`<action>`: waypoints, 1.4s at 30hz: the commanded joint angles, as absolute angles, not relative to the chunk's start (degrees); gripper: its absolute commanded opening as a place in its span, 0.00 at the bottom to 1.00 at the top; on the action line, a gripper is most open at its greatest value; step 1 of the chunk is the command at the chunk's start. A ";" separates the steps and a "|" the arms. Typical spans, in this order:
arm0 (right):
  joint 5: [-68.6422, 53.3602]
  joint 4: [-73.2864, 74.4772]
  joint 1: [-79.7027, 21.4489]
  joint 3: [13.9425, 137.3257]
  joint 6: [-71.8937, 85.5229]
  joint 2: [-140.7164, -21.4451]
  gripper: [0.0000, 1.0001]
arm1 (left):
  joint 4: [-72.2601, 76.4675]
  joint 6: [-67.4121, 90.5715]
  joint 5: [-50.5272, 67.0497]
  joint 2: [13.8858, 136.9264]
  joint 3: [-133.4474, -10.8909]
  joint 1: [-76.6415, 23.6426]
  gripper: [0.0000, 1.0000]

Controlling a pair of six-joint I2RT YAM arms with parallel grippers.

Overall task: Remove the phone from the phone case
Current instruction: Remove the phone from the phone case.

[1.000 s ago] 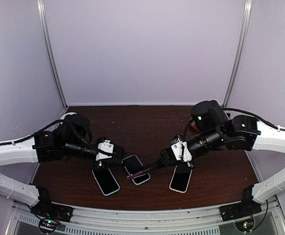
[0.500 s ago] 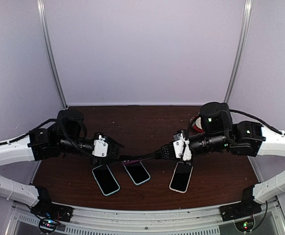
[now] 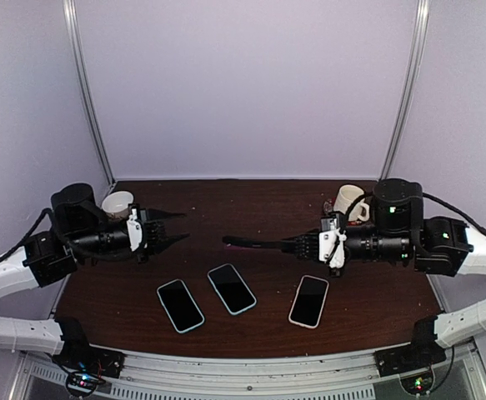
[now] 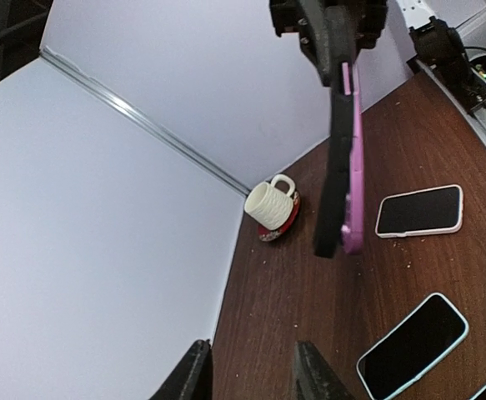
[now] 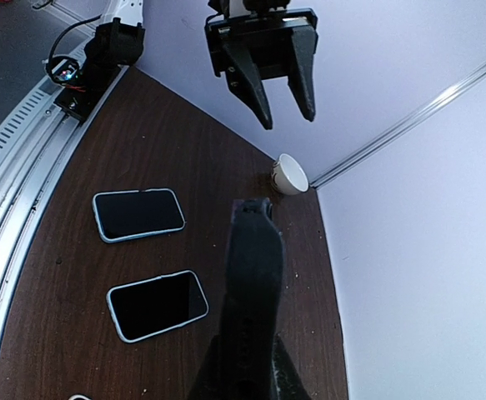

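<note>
Item: phone (image 4: 329, 158), seated in pink phone case (image 4: 354, 192), held edge-on in mid-air. One end is clenched in my right gripper (image 3: 286, 245), the free end pointing at my left gripper (image 3: 181, 226). The left jaws are parted, grasping nothing, well apart from it. Below both jaws, on the table (image 3: 259, 208): three loose phones (image 3: 231, 288). One mug (image 3: 118, 202) behind my left jaws.

The black phone (image 4: 329, 158) lies flat against its pink case (image 4: 353, 150), two thin slabs of about the same length seen edge-on, clamped at one end in the right gripper (image 3: 297, 245) and held out roughly level above the middle of the dark wooden table (image 3: 251, 208), clear of its surface.
</note>
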State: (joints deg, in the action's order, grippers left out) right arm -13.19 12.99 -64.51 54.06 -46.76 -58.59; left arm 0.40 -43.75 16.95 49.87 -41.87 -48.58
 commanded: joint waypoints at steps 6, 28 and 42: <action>-11.13 1.46 -64.68 54.57 -48.08 -55.72 0.00 | 2.12 -44.30 30.90 45.56 -39.12 -48.43 0.33; -26.16 -11.49 -65.92 57.48 -37.54 -59.44 0.00 | 17.32 -25.50 41.96 48.17 -38.40 -48.42 0.32; -30.37 -12.92 -66.86 60.23 -35.84 -63.53 0.00 | 17.30 -22.79 47.96 50.16 -39.32 -48.60 0.31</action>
State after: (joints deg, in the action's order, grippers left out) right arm -28.16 -7.57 -66.06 57.19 -37.15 -62.67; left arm 14.02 -24.62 44.77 49.50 -38.30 -48.45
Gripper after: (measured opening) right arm 0.091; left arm 0.310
